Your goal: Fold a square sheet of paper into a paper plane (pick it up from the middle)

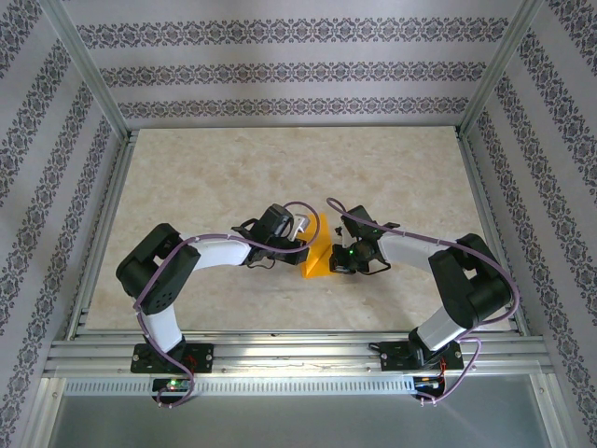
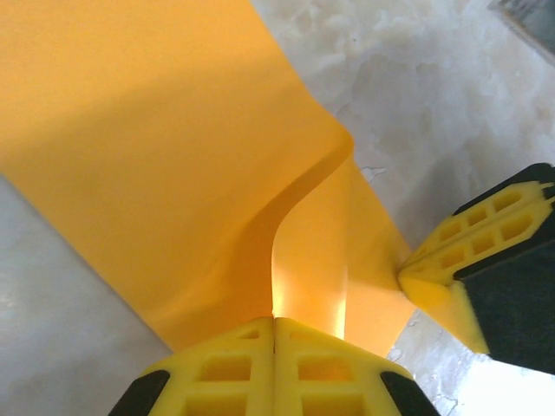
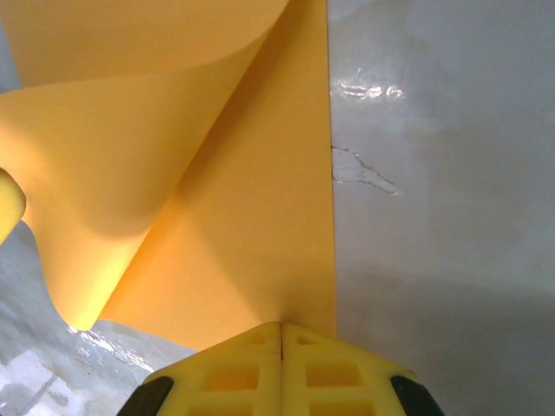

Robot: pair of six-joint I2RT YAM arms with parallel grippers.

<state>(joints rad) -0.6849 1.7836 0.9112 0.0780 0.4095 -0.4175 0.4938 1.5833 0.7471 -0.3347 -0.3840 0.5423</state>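
The square sheet of paper (image 1: 317, 254) is orange-yellow and stands partly lifted off the table between my two grippers. My left gripper (image 1: 303, 233) is shut on the sheet; in the left wrist view its jaws (image 2: 275, 319) meet on a curled fold of paper (image 2: 173, 156). My right gripper (image 1: 338, 259) is shut on the sheet's opposite side; in the right wrist view its closed jaws (image 3: 281, 326) pinch the near edge of the paper (image 3: 243, 217), whose upper layer rolls over to the left. The right fingertips (image 2: 451, 277) press the paper in the left wrist view.
The tabletop (image 1: 233, 177) is pale marbled beige, with metal rails (image 1: 298, 350) along the near edge. Patterned walls (image 1: 289, 70) close in the back and sides. A small scuff marks the table (image 3: 364, 173) beside the paper.
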